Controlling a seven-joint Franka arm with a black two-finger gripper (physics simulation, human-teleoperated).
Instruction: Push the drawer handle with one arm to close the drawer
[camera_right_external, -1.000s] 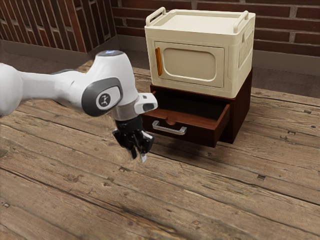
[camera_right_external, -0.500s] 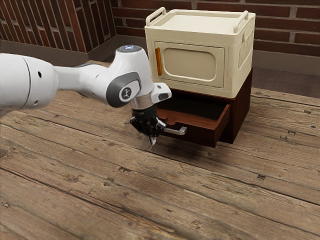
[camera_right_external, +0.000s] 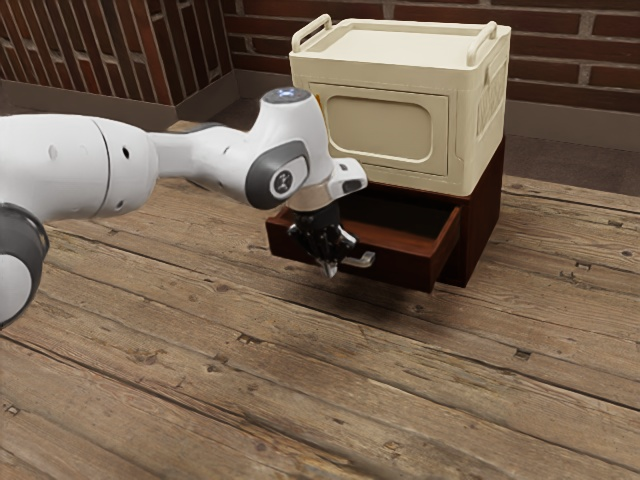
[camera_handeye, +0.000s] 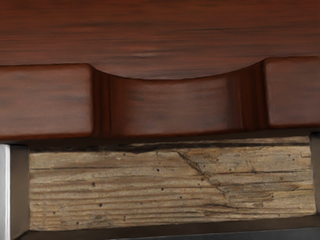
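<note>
Black gripper at open red-brown wooden drawer.
Location: near silver metal handle; whether spread or pressed together cannot be determined.

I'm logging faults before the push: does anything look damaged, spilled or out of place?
No spill, and the box sits upright on the cabinet. The drawer stands open, as the task expects. Only the planks look damaged: a jagged crack past the drawer's front, probably just age.
</note>
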